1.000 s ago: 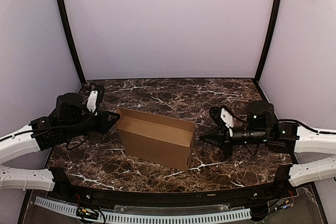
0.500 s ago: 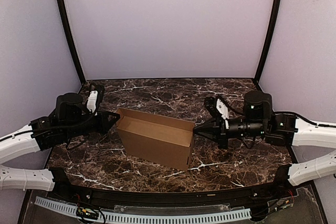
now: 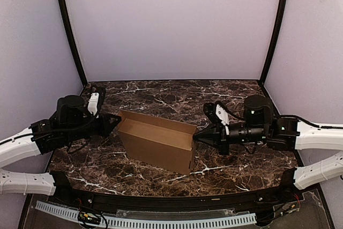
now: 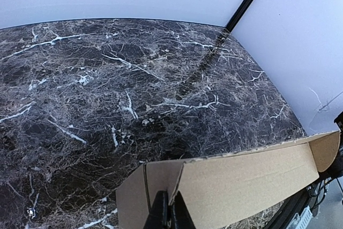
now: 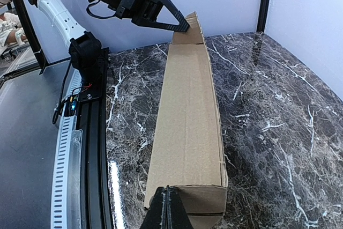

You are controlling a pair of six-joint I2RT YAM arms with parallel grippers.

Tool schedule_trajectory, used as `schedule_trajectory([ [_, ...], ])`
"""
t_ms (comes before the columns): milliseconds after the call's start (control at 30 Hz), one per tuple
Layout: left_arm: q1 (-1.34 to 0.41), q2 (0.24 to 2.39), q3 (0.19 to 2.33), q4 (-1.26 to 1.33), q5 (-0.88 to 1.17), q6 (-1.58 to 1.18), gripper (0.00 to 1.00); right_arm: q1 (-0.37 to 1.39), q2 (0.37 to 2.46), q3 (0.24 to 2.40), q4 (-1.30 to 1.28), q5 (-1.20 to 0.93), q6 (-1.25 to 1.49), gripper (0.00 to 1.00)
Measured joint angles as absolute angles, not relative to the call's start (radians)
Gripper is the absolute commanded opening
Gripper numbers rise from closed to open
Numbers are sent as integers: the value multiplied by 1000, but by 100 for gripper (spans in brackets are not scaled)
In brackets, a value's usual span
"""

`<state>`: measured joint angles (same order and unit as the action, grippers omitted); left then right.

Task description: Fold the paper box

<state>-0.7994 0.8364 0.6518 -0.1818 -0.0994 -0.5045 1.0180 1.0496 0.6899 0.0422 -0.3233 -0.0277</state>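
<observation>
The left gripper has not moved. Its jaws are closed and its tip rests against the left end of the paper box, which stands open-topped mid-counter. The right gripper, also closed, has advanced leftward to the box's right end, arm stretched low and level.

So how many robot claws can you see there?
2. The left gripper points at the left end of the paper box; the right gripper points at its right end. Both are shut. None seem hidden.
</observation>
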Motion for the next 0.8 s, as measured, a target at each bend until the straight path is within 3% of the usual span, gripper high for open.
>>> schedule_trajectory([
  [800,-945,815,590,-144,-291,-511,1,1102,1034,590,11,-194,6,0],
])
